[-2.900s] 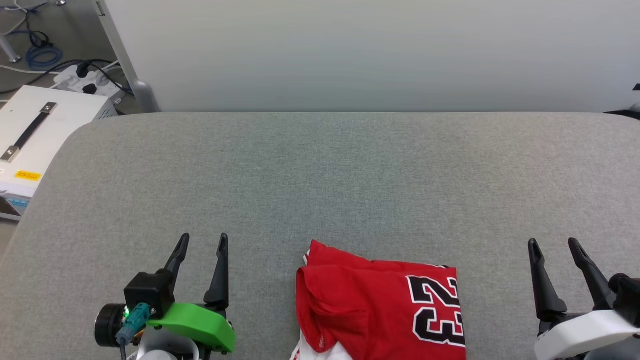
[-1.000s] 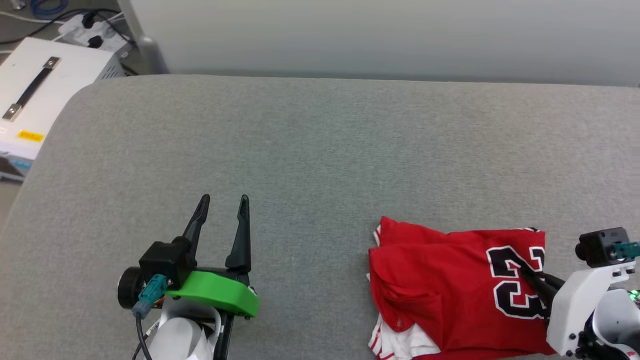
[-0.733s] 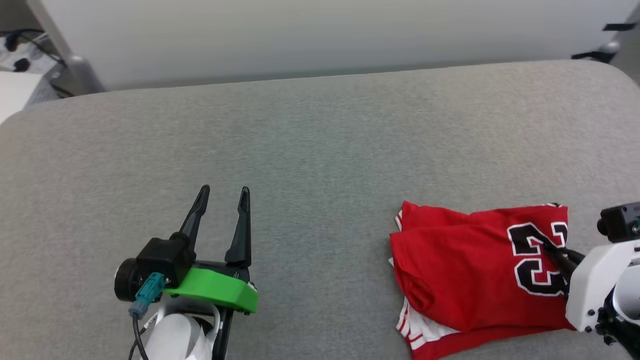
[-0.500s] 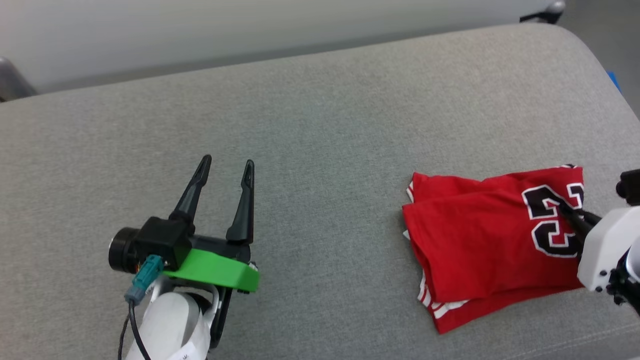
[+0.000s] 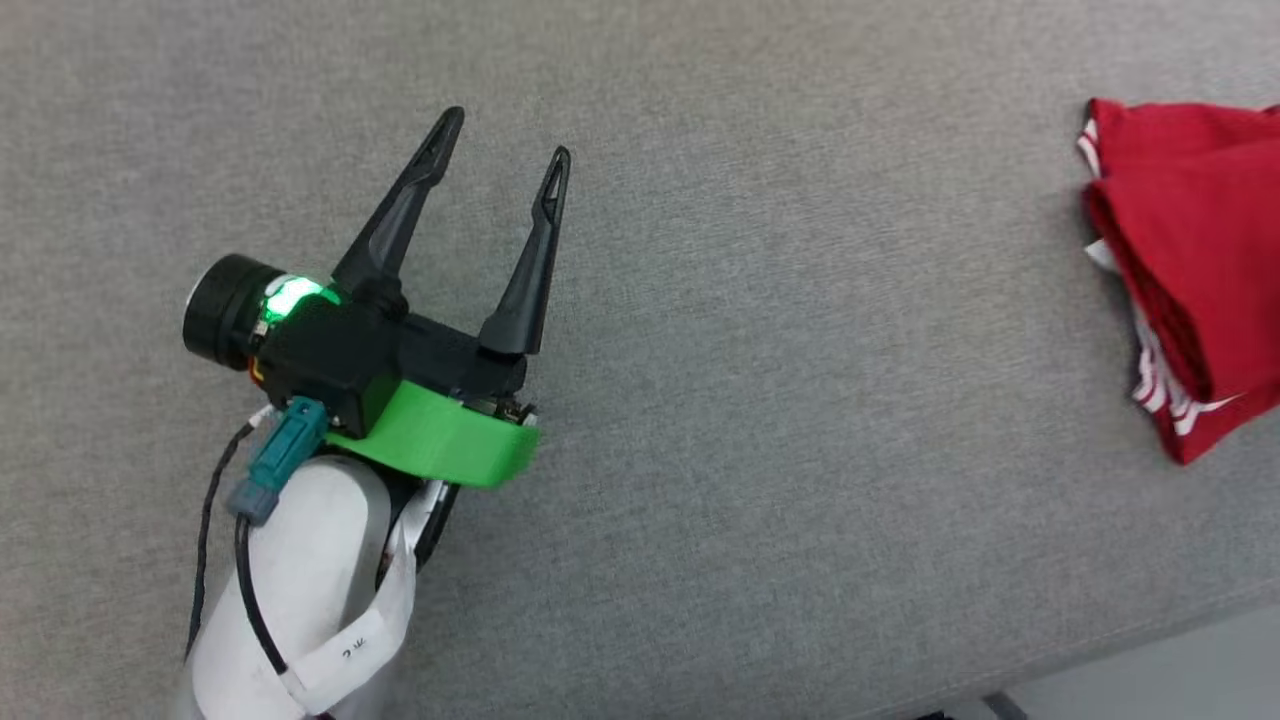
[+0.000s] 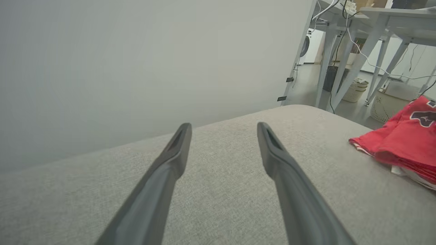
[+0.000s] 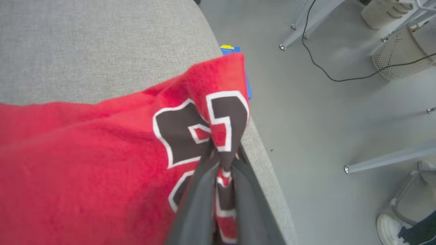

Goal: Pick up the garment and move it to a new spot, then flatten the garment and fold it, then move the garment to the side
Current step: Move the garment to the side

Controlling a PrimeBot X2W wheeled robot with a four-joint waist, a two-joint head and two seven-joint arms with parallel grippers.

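The folded red garment (image 5: 1190, 240) lies at the right edge of the head view, with white striped trim at its lower corner. Seen from the right wrist, my right gripper (image 7: 224, 154) is shut on the garment (image 7: 102, 153) at its black number lettering, close to the right edge of the grey padded table (image 7: 85, 47). My left gripper (image 5: 500, 140) stands open over bare table on the left, fingers pointing away, nothing between them. From the left wrist, the garment (image 6: 405, 143) sits off to the right of my left gripper (image 6: 223, 131).
Grey padded table (image 5: 780, 400) spreads between my left gripper and the garment. Its front edge shows at the lower right of the head view. Beyond the table's right edge lie floor, table legs (image 7: 303, 30), a cable, mesh baskets (image 7: 402, 54) and a person's shoe (image 7: 391, 228).
My right gripper came in from the right and shut on the garment's number, then dragged it rightward to the table's right edge. The head camera turned left and down. The left gripper stayed open.
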